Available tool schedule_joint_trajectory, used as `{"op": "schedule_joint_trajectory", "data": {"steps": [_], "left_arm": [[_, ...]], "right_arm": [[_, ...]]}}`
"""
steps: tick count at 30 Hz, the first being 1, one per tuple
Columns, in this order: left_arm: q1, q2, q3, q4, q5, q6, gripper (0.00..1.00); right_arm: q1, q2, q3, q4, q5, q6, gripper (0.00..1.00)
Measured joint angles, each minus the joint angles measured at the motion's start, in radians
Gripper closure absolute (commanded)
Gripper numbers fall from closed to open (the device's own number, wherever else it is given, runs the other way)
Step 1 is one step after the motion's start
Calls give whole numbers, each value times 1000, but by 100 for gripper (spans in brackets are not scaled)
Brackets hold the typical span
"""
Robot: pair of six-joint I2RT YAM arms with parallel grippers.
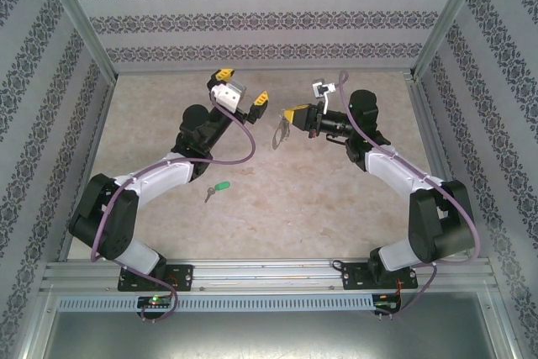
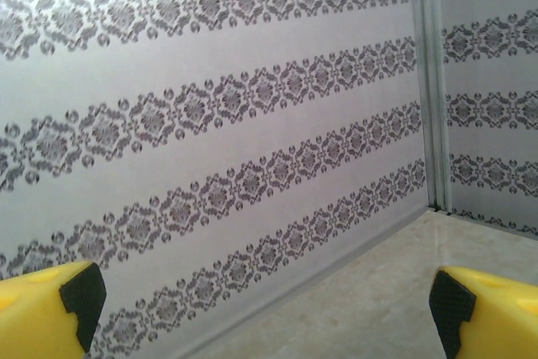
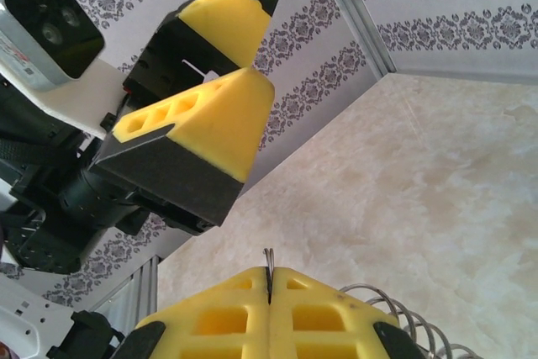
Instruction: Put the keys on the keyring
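**Jaws at odds: left pair wide and empty, right pair pinched on the keyring**

Left gripper [image 1: 243, 87] has its jaws spread as wide as they go, with nothing between them. Its own camera looks past the fingertips at the patterned wall [image 2: 210, 124]. It hovers above the table [image 1: 336, 208], beyond the key [image 1: 216, 190] and a little to the right of it.

Right gripper [image 1: 292, 115] is clamped tight. A thin edge of grey metal rises from the seam between its pads [image 3: 218, 317]. That metal belongs to the keyring [image 1: 279, 133], which hangs off the table surface, further right of the key and well apart from it (its wire coils show just beside the pads in the right wrist view).

The key lies flat on the table, green head to the right and blade angled back toward the arm bases. Neither arm touches it.

The hold looks deliberate. The ring is offered in mid-air, facing the left gripper, probably so the other arm can bring the key to it. The left jaws are open wide but point level, not down at the key, and threading has not yet begun. A thin key lying flat may slide under the fingers rather than lift.
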Motion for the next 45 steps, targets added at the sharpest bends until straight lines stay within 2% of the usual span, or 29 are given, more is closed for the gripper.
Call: {"op": "schedule_joint_trajectory", "data": {"steps": [5, 8, 13, 19, 24, 29, 38, 42, 45], "left_arm": [[0, 0, 52, -108, 52, 6, 0], [0, -18, 55, -184, 79, -35, 2], [0, -87, 58, -336, 116, -157, 3], [0, -145, 58, -384, 143, -344, 8], [8, -146, 82, -448, 238, -472, 13], [27, -146, 79, -433, 340, -628, 15], [71, -146, -23, -330, 403, -824, 19], [90, -149, -56, -312, 408, -871, 12], [92, -189, -121, -294, 374, -882, 12]], "right_arm": [[0, 0, 3, 11, 26, -6, 100], [0, 0, 1, 50, 50, -2, 100], [0, 0, -49, 182, 104, 28, 100], [0, 12, -74, 347, 158, 93, 100], [-5, 93, -74, 530, 176, 187, 100], [-19, 190, -74, 655, 180, 283, 100], [-8, 200, -74, 720, 201, 372, 100], [7, 200, -74, 726, 230, 420, 100], [24, 200, -84, 735, 252, 440, 100]]}}
